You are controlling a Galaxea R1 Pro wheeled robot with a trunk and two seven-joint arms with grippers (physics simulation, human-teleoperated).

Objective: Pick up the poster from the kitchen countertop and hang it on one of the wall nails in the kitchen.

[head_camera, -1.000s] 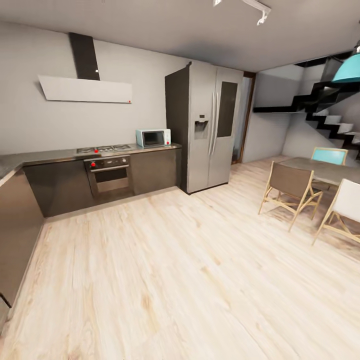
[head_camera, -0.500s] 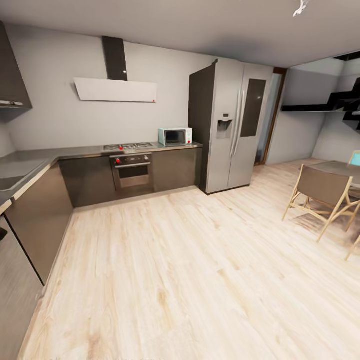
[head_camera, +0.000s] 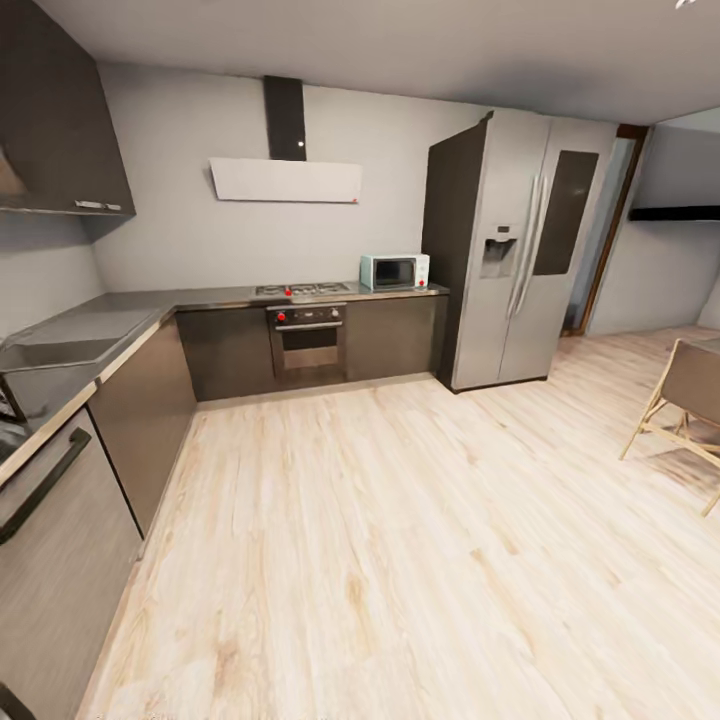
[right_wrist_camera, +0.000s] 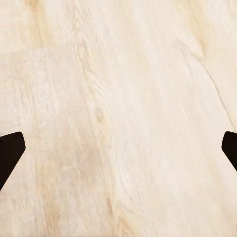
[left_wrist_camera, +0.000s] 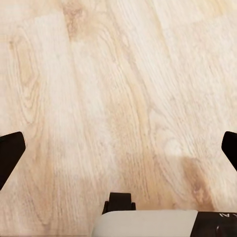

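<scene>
The kitchen countertop [head_camera: 90, 330] runs along the left of the frame and turns toward the oven [head_camera: 308, 340] at centre; no poster can be made out on it, perhaps because the robot is not yet near; both arms seem to hang down for travel; the left gripper [left_wrist_camera: 118, 148] and the right gripper [right_wrist_camera: 118, 153] have fingers wide apart, holding nothing, over the wooden floor [head_camera: 400, 550].
</scene>
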